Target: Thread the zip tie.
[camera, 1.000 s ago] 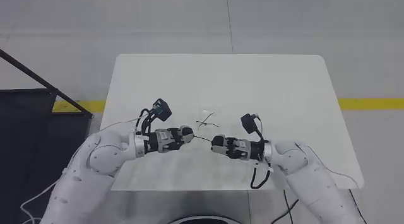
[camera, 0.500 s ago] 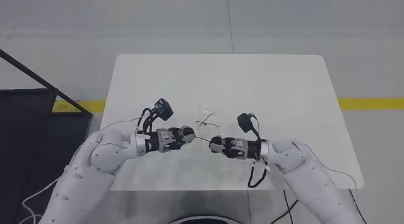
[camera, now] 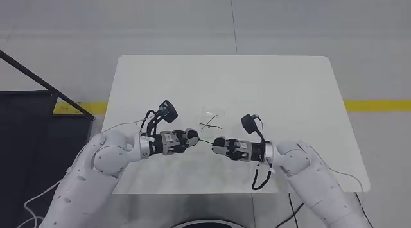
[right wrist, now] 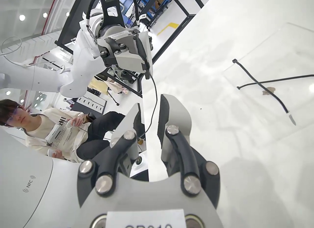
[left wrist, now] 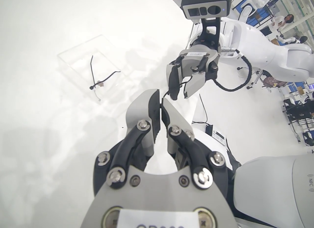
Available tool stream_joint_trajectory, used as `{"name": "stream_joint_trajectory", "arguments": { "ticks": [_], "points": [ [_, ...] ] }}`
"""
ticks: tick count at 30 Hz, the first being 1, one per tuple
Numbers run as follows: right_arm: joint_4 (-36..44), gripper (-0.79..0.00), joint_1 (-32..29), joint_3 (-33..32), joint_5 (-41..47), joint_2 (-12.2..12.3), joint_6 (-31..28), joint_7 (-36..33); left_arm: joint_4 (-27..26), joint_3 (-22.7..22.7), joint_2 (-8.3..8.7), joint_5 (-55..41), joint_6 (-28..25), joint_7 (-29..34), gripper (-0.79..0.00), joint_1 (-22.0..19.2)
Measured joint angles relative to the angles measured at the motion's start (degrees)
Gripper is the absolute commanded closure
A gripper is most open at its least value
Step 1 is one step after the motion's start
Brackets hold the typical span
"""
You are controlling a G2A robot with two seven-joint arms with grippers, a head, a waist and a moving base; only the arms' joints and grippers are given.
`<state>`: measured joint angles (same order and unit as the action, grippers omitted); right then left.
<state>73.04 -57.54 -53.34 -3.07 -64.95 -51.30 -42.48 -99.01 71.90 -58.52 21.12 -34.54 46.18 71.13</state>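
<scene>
Right gripper (camera: 216, 144) has edged toward left gripper (camera: 194, 139), both near the clear tray (left wrist: 76, 59). Left: clamped on zip tie (right wrist: 156, 91). Right: open about its free end. We judge threading unstarted.

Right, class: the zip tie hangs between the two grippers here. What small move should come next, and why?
Probably close the right gripper on the zip tie. The left gripper is shut on one end, and the strand runs from it down between the right gripper's open jaws, which do not grip it. Closing would likely steady the free end for threading.
</scene>
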Motion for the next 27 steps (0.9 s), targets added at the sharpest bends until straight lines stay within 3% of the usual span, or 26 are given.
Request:
{"name": "stream_joint_trajectory", "arguments": {
  "ticks": [12,15,22,23,24,25,26,27],
  "points": [
    [-0.8,-0.126,0.6,0.4,1.1,0.1,0.5,0.1,-0.1,-0.5,0.35,0.2,0.1,-0.2,0.000,-0.2],
    [-0.9,0.000,0.7,0.5,1.2,0.1,0.7,0.1,-0.1,-0.7,0.43,0.2,0.0,-0.3,0.000,-0.2],
    [-0.9,0.000,0.8,0.7,1.2,0.1,0.8,0.2,0.0,-0.9,0.61,0.1,-0.1,-0.6,0.000,-0.3],
    [-1.0,0.000,0.8,0.7,1.2,0.1,0.8,0.2,0.0,-0.9,0.63,0.1,-0.1,-0.6,-0.037,-0.4],
    [-1.0,0.000,0.8,0.7,1.2,0.2,0.7,0.3,0.0,-1.0,0.65,0.0,-0.1,-0.8,-0.268,-0.4],
    [-1.0,0.000,0.8,0.7,1.2,0.2,0.7,0.3,0.0,-1.0,0.67,-0.1,0.0,-1.0,-0.606,-0.3],
    [-1.0,0.000,0.8,0.7,1.1,0.2,0.7,0.3,0.0,-0.9,0.68,-0.3,0.0,-1.3,-0.776,-0.3],
    [-1.0,0.000,0.8,0.7,1.2,0.2,0.7,0.4,0.1,-0.8,0.70,-0.6,0.1,-1.6,-0.785,-0.3]
  ]
}}
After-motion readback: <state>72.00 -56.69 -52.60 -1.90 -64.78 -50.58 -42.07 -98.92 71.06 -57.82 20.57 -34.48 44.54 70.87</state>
